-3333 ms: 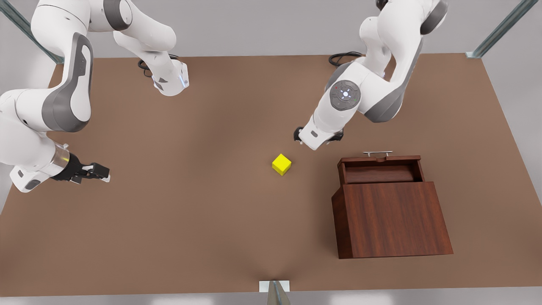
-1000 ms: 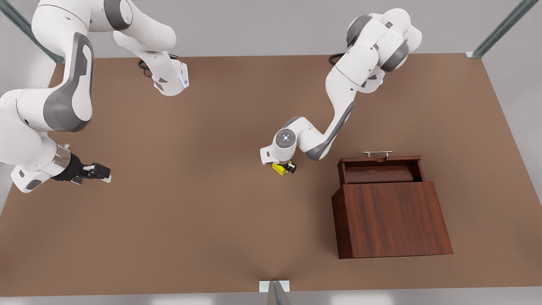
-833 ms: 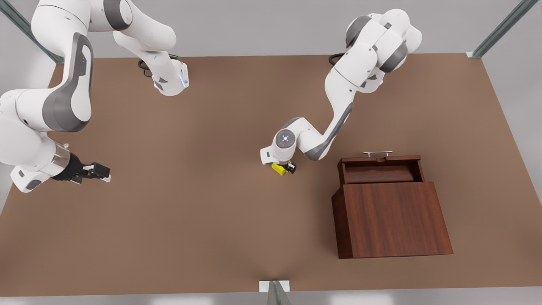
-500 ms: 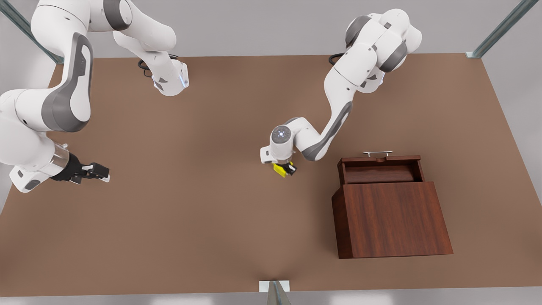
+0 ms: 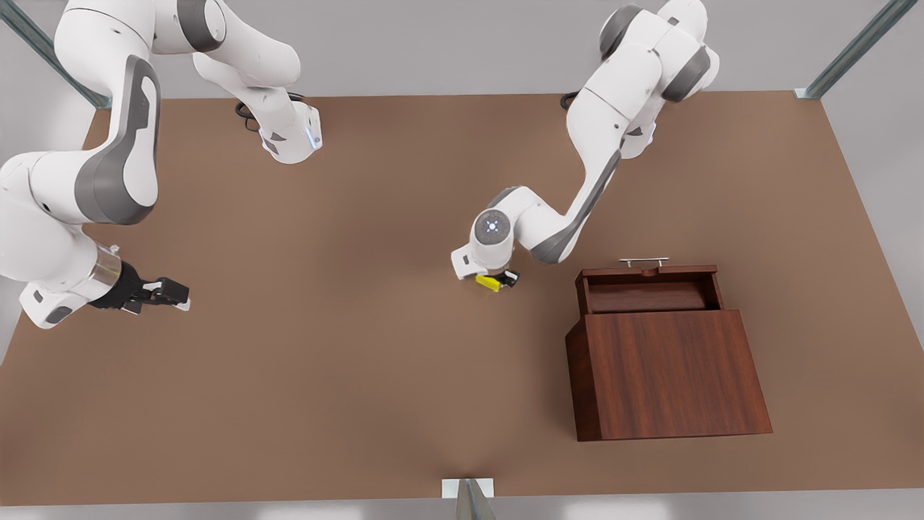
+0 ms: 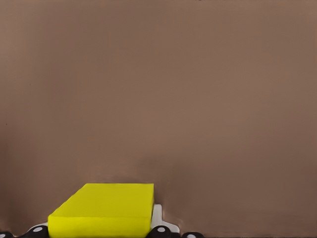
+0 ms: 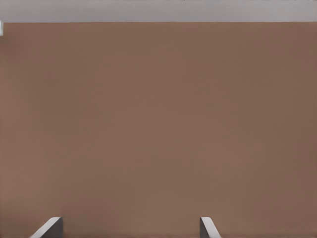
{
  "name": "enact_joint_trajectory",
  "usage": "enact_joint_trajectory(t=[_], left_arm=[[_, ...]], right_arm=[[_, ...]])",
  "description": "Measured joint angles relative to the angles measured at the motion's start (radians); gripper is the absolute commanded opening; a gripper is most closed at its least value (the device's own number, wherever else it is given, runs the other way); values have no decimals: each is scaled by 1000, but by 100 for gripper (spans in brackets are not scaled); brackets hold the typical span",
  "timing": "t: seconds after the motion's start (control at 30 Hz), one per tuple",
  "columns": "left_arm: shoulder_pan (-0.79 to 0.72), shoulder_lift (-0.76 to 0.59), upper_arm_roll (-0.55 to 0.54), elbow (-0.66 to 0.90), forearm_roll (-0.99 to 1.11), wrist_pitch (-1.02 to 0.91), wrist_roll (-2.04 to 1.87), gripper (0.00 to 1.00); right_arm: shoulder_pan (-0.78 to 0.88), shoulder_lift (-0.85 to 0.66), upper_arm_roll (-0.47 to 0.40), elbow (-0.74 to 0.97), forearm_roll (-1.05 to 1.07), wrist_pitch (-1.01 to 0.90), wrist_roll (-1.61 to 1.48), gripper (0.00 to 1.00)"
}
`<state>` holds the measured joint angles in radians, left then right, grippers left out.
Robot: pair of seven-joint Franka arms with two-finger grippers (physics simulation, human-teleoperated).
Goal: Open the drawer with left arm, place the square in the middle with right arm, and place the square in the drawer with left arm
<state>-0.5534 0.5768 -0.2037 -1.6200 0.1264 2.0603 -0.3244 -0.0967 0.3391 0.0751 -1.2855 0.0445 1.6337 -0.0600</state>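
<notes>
The square [image 5: 490, 282], a small yellow cube, is held in my left gripper [image 5: 495, 281], which points down over the middle of the table, on the front view's right half. In the left wrist view the square [image 6: 106, 210] sits between the black finger pads. The drawer [image 5: 650, 295] of the dark wood cabinet [image 5: 668, 375] stands pulled open, its silver handle [image 5: 643, 261] toward the far side, a short way toward the front view's right of the square. My right gripper [image 5: 173, 295] waits open at the front view's left, high over the table, with nothing between its fingers [image 7: 49, 228].
The brown tabletop [image 5: 346, 361] stretches bare between the two arms and in front of the cabinet. Both arm bases stand at the far edge. A metal post [image 5: 469, 498] rises at the near edge's middle.
The left arm came down on the square, shut on it, and has now shifted it slightly toward the cabinet. The right arm has not moved.
</notes>
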Motion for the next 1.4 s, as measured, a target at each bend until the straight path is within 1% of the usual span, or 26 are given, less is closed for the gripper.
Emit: enact_joint_trajectory(t=[0.07, 0.13, 0.2, 0.27, 0.33, 0.43, 0.53, 0.7, 0.87, 1.1, 1.13, 1.17, 1.37, 1.4], left_arm=[[-2, -87, 30, 25, -29, -131, -97, 69], [10, -140, 62, 31, -48, -159, -208, 69], [75, -196, 66, 31, -63, -163, -324, 70], [178, -264, 66, 30, -77, -204, -343, 70], [262, -298, 78, 27, -83, -213, -329, 70], [342, -294, 80, -5, -85, -197, -208, 71], [361, -295, 79, -107, -85, -122, -115, 71], [374, -303, 81, -177, -84, -117, -109, 71], [431, -296, 82, -184, -83, -95, -107, 71], [455, -283, 84, -184, -75, -89, -14, 72], [456, -282, 85, -184, -73, -89, -13, 91], [455, -282, 86, -184, -72, -89, -13, 100], [461, -299, 86, -175, -67, -113, -21, 100], [461, -336, 79, -133, -67, -214, -8, 100]], right_arm=[[0, 0, 0, -1, 1, -2, 0, 100], [-3, 0, 0, -1, 1, -3, 0, 100], [-5, 0, 0, -1, 1, -3, 0, 100], [-5, 0, 0, -1, 1, -3, -1, 100], [-6, 0, 0, -2, 1, -3, -2, 100], [-6, 0, 0, -1, 1, -3, -2, 100], [-4, 0, 0, -2, 1, -3, -1, 100], [-5, 0, 0, -1, 1, -4, -1, 100], [-6, 0, 0, -2, 2, -5, -3, 100], [-8, 2, 0, -2, 3, -3, -5, 100], [-8, 2, 0, -2, 3, -4, -4, 100], [-8, 2, 0, -2, 3, -5, -5, 100], [-8, 2, 0, -1, 3, -3, -4, 100], [-8, 2, 0, -1, 3, 0, -4, 100]])
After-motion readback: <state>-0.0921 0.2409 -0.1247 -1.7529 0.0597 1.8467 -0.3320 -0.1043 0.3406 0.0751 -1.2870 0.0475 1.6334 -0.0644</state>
